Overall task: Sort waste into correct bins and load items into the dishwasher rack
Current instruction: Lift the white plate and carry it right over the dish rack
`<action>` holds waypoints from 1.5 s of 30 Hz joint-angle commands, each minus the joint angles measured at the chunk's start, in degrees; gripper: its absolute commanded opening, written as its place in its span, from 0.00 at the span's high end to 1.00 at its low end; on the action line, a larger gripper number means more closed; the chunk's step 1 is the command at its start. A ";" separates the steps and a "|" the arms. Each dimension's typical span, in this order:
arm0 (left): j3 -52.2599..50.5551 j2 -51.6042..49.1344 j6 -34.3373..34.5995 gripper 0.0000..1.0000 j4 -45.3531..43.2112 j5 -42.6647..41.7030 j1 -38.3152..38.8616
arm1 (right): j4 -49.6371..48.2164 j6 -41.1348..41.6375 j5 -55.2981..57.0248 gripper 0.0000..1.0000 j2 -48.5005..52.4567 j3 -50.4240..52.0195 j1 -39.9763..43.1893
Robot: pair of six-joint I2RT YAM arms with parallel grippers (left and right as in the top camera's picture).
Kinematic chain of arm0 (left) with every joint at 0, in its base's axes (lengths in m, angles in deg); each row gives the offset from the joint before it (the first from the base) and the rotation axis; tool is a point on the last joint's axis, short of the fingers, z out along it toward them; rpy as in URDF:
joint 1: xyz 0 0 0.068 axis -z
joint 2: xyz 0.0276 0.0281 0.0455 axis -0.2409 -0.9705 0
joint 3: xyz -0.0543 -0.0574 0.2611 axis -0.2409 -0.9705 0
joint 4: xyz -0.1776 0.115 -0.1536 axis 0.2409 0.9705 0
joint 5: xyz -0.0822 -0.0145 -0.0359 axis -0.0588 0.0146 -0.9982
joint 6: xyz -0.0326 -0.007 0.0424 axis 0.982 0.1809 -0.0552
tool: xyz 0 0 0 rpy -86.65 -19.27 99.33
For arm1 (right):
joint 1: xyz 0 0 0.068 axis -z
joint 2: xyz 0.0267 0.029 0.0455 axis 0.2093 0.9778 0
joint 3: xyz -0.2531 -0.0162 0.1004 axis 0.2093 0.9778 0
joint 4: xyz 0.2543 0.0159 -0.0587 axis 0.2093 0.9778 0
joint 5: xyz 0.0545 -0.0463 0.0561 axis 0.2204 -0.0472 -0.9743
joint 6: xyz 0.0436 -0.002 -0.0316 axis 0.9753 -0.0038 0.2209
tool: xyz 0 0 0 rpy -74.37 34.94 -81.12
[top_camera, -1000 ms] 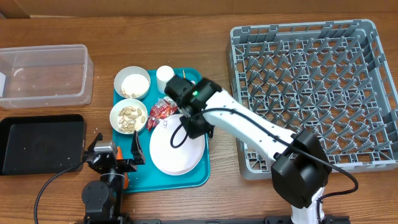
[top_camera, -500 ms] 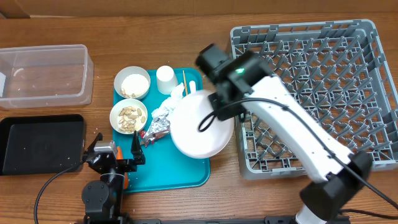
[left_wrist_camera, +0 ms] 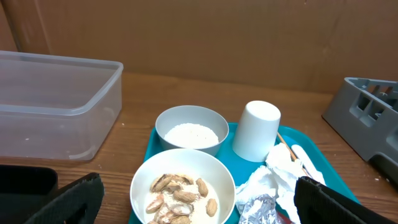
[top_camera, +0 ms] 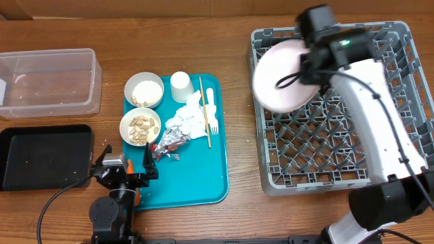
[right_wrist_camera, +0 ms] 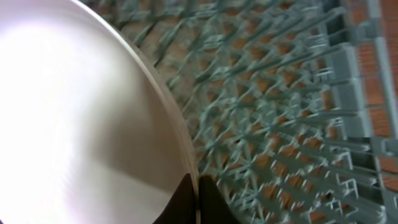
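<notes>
My right gripper (right_wrist_camera: 196, 193) is shut on the rim of the large pale pink-white plate (top_camera: 281, 81), holding it tilted over the far-left part of the grey dishwasher rack (top_camera: 380, 135); the plate (right_wrist_camera: 74, 124) fills the right wrist view. On the teal tray (top_camera: 196, 183) lie a bowl of white crumbs (top_camera: 144, 90), a bowl of nuts (top_camera: 140, 127), a white cup (top_camera: 180, 86), a crumpled napkin (top_camera: 186, 118), a foil wrapper (top_camera: 168, 142), a wooden stick (top_camera: 204, 112) and a white fork (top_camera: 211, 112). My left gripper (left_wrist_camera: 193, 208) is open at the tray's near-left corner, facing the nut bowl (left_wrist_camera: 181, 190). A carrot shows partly under my left gripper.
The clear tub (top_camera: 47, 81) stands at the far left, with the black tray (top_camera: 41, 157) in front of it. The rack's pegs (right_wrist_camera: 298, 124) stand under the plate.
My right arm lifted the plate off the teal tray and swung it right, over the rack. The napkin, foil wrapper, stick and fork are now uncovered. The left arm has not moved.
</notes>
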 commanded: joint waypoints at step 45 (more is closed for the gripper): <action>-0.31 0.50 -0.87 0.00 -0.04 0.37 0.07 | -26.03 -15.93 31.95 0.96 4.07 11.41 9.18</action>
